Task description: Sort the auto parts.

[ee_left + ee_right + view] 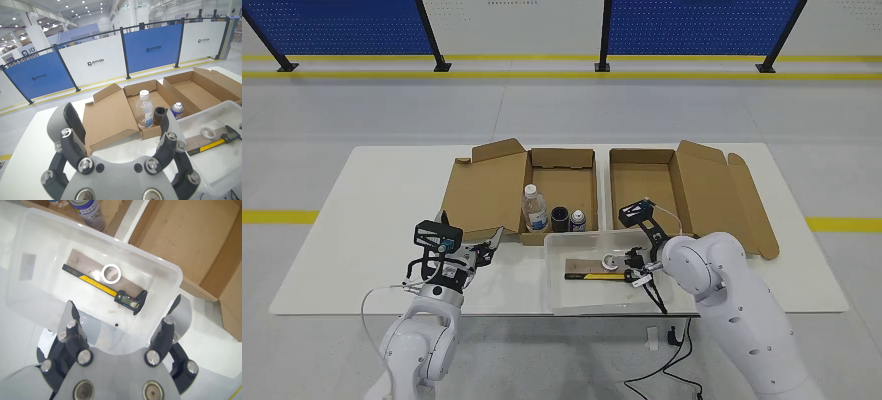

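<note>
top view sets both arms at the near edge of the table [362, 220]. the left gripper [117, 111] hangs with its fingers spread wide and nothing between them. straight beyond its fingertips stands the left box [149, 132], which already holds a clear bottle [144, 111], a black cylinder [158, 115] and a spray can [176, 111], all upright and close together along the wall nearest that gripper. so that share of the sorting looks done. the right gripper [123, 301] is also wide open and grips nothing. it hovers over the near corner of the clear bin [155, 256]. just ahead of its fingers, on the bin floor, lie a digital caliper [105, 289], a metal ring [103, 274] and a flat grey-brown strip [79, 258]. the ring rests on the strip and the caliper lies along the strip's edge. past the bin from this gripper, the right box [198, 94] shows bare cardboard, so nothing appears sorted into it yet. by my reckoning about half the job remains, namely the three pieces in the bin. the caliper, nearest the right gripper, seems the likely next pick.
</note>
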